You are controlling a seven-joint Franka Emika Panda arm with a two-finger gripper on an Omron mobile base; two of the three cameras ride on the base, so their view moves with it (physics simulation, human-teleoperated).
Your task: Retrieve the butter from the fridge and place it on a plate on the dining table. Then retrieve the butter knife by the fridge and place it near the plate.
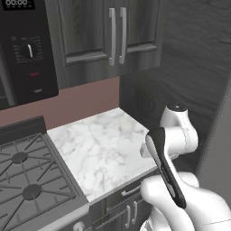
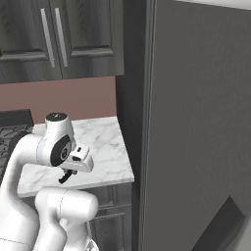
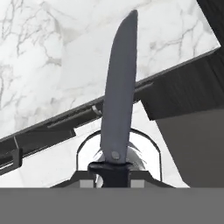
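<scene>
Gripper (image 3: 113, 168) is clamped on the butter knife (image 3: 119, 87) at its handle end, jaws narrow.

Left base view: arm is folded low at the near right edge of the marble kitchen counter (image 1: 97, 149); stove (image 1: 27, 176) sits left, dark cabinets (image 1: 108, 36) above. Hand itself is hard to make out here.

Right base view: gripper (image 2: 65, 176) hangs just off the counter's near edge, a dark sliver of knife below it; grey fridge (image 2: 196, 127) fills the right.

Hand view: knife runs straight out along the gripper axis, tip pointing away from the hand, over the counter edge.

Judgement: grip looks end-heavy. Carry slowly, keep the blade clear of the fridge side while driving to the dining table.
</scene>
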